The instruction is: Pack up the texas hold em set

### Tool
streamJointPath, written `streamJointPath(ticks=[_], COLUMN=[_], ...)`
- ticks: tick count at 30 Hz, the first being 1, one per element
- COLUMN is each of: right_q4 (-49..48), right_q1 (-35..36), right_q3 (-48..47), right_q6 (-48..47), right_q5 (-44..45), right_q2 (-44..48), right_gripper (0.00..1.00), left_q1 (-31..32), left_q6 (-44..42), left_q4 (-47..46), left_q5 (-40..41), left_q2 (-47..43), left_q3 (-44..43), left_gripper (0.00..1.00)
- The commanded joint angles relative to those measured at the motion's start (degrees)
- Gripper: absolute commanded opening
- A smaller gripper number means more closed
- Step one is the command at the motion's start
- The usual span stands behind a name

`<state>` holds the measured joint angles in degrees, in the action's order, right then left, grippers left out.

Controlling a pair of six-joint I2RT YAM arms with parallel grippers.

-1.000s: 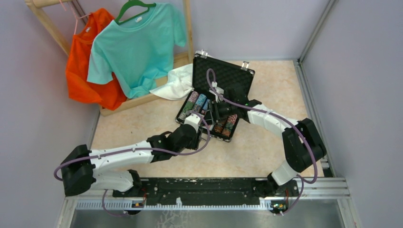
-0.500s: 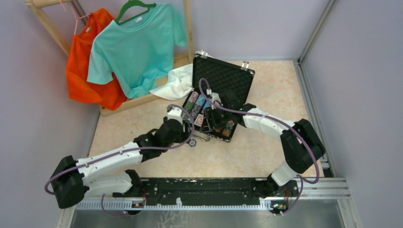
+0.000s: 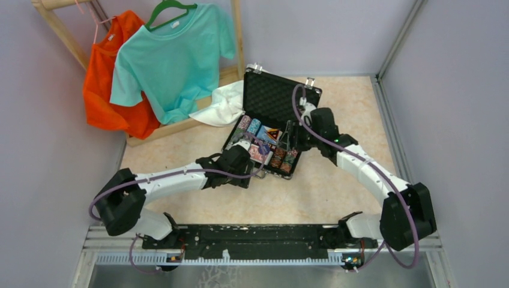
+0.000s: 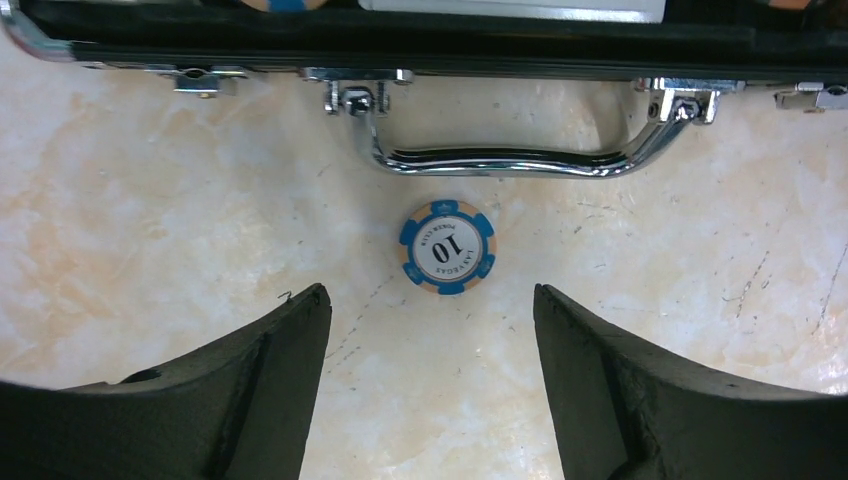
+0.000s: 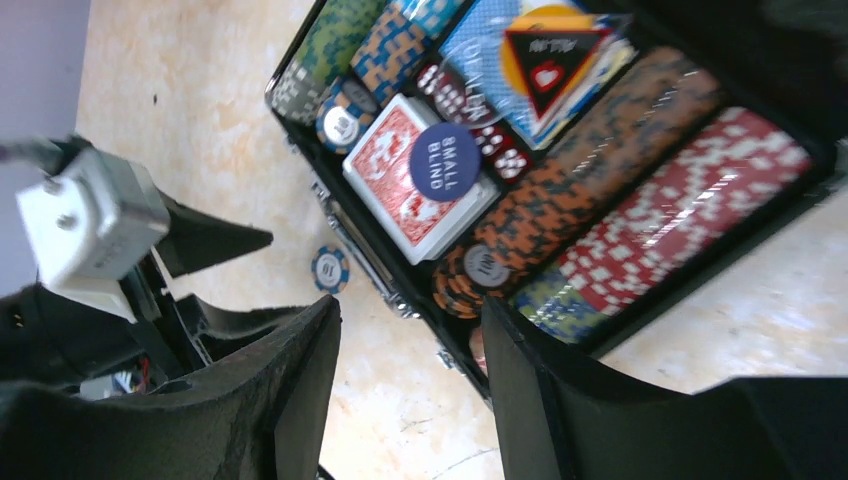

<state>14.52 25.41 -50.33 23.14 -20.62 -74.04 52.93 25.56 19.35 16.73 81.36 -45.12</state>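
Note:
The black case (image 3: 298, 96) lies open with its lid up. Its tray (image 5: 300, 100) holds rows of multicoloured chips (image 5: 600, 150), a red deck (image 5: 385, 175) with a blue "small blind" button (image 5: 446, 160) on it, a blue deck (image 5: 490, 40) and red dice (image 5: 470, 105). One blue "10" chip (image 4: 448, 247) lies on the floor just in front of the case's chrome handle (image 4: 510, 160); it also shows in the right wrist view (image 5: 330, 268). My left gripper (image 4: 428, 295) is open and empty, just short of this chip. My right gripper (image 5: 410, 305) is open and empty above the case's right side.
A white cloth (image 3: 223, 105) lies against the case's left side. A wooden rack (image 3: 180, 123) with an orange shirt (image 3: 105, 90) and a teal shirt (image 3: 174, 60) stands at the back left. Walls close in the floor on the left and right.
My left gripper swung out to the left, then came back to the case's front edge. My right gripper drew back from over the tray toward the right.

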Motion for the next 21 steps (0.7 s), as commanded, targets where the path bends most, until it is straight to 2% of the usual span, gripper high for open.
streamJointPath(ticks=[1,21], right_q4=[0.27,-0.08], right_q1=[-3.63,-4.75], right_q3=[0.67,1.02], right_q6=[-0.78,-1.34], right_q5=[-0.09,-1.92], right_q2=[4.63,4.61], right_gripper=[0.54,0.54], left_q1=[0.43,0.95], left_q6=[-2.26,-3.13], left_q4=[0.79,-2.22], left_q5=[-3.92,-3.98], left_q2=[3.15,12.33], left_q3=[-2.65,-4.97], left_gripper=[0.8,0.75])
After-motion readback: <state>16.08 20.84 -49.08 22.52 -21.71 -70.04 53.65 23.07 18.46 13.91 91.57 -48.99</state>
